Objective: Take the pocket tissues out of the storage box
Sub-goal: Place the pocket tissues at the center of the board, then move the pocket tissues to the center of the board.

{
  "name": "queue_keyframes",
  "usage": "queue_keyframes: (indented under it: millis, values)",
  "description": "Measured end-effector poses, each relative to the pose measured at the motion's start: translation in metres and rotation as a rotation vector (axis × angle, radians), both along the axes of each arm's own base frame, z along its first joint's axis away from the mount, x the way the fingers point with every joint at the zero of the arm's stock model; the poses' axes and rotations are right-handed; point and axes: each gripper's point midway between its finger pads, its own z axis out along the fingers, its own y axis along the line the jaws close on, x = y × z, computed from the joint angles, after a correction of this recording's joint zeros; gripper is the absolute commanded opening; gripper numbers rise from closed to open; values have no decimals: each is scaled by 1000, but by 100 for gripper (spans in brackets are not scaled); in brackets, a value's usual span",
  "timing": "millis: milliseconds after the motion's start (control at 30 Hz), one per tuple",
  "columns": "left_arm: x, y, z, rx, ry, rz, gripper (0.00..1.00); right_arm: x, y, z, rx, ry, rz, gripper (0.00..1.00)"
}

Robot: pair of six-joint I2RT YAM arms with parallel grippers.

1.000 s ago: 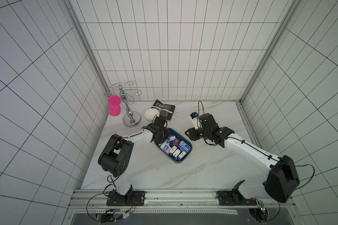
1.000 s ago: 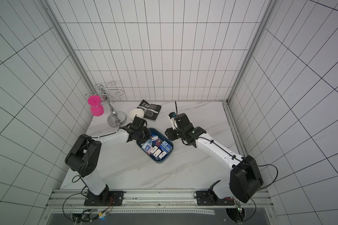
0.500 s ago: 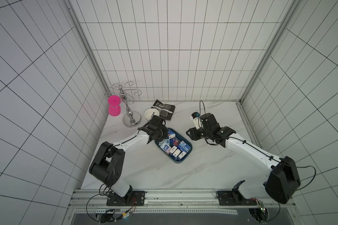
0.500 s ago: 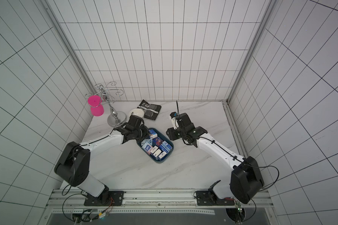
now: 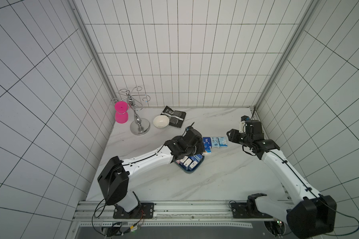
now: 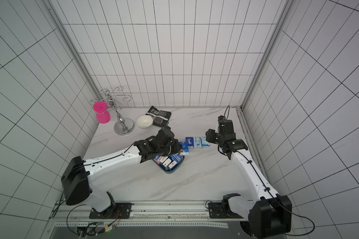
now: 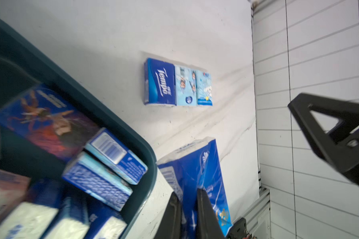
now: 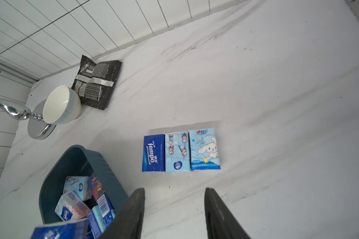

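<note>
Starting left: the storage box point(image 7: 91, 97) holds most pocket tissues point(image 7: 97, 182); your left gripper point(image 7: 188, 196) clenches one dark blue packet point(image 7: 195, 165) beside its right rim. Expect light, soft, slick film; pinch mid-body. Farther right, your right gripper point(image 8: 174, 191) stands open, empty.

Glossy-wrapped pocket tissues point(image 8: 180, 152), matt plastic storage box point(image 8: 108, 173)

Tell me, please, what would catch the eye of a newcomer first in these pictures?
The left gripper is shut on a dark blue tissue packet, just outside the teal storage box, which holds more packets. Three packets lie in a neat row on the marble table, a little apart from the box. A bright pink cup hangs from the metal stand in the far left corner.
</note>
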Motion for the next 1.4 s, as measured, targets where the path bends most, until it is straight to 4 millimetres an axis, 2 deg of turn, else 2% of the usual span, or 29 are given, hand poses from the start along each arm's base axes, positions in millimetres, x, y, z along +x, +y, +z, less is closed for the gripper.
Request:
queue_keyframes:
  millis: [100,167,267,333,400,467,567,767,933,1000,1100,1267,1333,1400]
  values:
    - [-10,-28,-36,64,35,-59,2,-5,-7,9,9,-19,-27,50]
    - [-13,-40,-62,108,60,-83,3,-8,-9,12,10,-24,-31,50]
    - [-13,-50,-88,157,79,-106,3,-11,-11,7,3,-9,-37,50]
    - [-12,-57,-96,179,85,-117,3,-14,-13,-1,-3,13,-39,50]
    - [-8,-64,-97,180,81,-123,6,-16,-14,-8,-9,34,-39,50]
    - [-5,-71,-95,178,73,-124,14,-17,-13,-11,-8,43,-35,50]
    - [-1,-75,-92,176,62,-120,20,-20,-12,-16,-6,58,-28,50]
    - [1,-69,-97,203,77,-112,34,-27,-8,-30,-3,127,-4,50]
    - [6,-60,-97,216,84,-98,37,-41,-5,-46,8,187,23,50]
    - [8,-53,-94,216,85,-87,37,-48,-2,-52,19,210,40,50]
    - [13,-36,-75,215,59,-77,38,-60,9,-67,28,253,88,50]
    - [24,-12,-13,203,-78,-55,38,-86,37,-103,29,359,183,50]
    - [29,4,13,210,-140,-26,38,-98,44,-114,36,395,201,50]
    - [34,21,29,212,-179,5,38,-104,49,-119,42,414,207,50]
